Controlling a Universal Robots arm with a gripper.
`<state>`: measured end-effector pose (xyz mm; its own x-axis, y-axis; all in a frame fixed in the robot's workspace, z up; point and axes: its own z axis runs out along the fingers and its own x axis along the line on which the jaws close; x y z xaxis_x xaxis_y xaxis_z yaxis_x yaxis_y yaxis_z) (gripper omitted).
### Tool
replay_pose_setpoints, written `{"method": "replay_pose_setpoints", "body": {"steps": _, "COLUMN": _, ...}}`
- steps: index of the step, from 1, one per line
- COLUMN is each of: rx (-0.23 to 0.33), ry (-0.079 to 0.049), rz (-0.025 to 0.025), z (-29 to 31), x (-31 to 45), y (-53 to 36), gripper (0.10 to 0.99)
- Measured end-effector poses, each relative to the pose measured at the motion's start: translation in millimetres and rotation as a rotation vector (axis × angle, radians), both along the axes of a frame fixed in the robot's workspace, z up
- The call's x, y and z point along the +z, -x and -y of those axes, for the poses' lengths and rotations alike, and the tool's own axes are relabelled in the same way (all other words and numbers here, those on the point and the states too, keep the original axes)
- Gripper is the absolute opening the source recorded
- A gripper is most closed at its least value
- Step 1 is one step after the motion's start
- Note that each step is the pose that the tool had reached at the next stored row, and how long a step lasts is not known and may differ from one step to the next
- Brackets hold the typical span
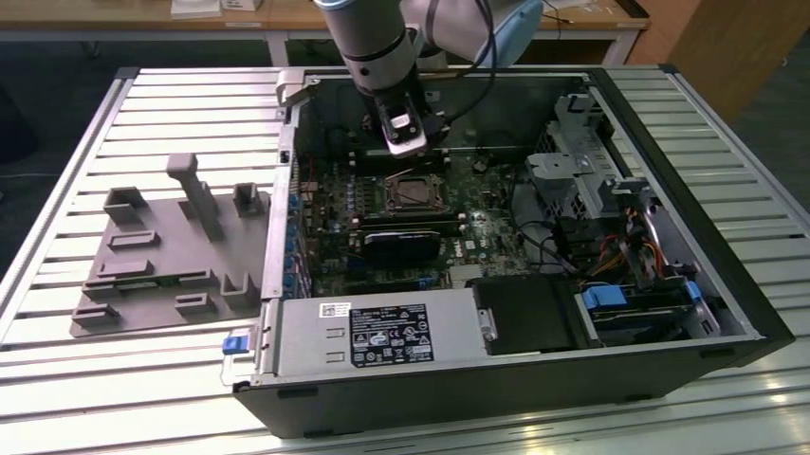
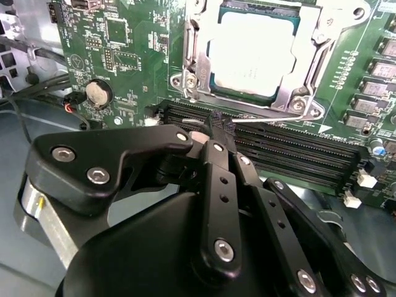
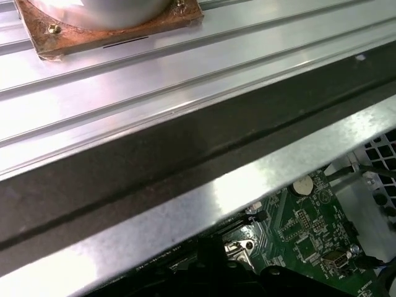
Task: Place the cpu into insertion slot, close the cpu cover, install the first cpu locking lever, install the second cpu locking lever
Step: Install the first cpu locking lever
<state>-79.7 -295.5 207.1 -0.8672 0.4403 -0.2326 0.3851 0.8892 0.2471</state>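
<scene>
A ribbed metal table (image 1: 76,398) of pale slats fills the exterior view, catching bright glare near its front edge. Behind it stands a light wooden bench (image 1: 152,28) on white legs, with a wooden cabinet (image 1: 741,47) at the exterior view's right. The floor (image 1: 26,114) beyond is dark.

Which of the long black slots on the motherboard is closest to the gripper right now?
In the second wrist view, the top slot of the black bank below the cpu. The gripper sits at that edge; the other slots lie farther from the socket.
</scene>
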Motion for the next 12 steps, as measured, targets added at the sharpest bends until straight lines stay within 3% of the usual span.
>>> {"method": "replay_pose_setpoints", "body": {"steps": 12, "rx": 0.0, "ry": 0.003, "rz": 0.0038, "z": -0.2, "x": -5.0, "y": 0.0, "gripper": 0.102}}
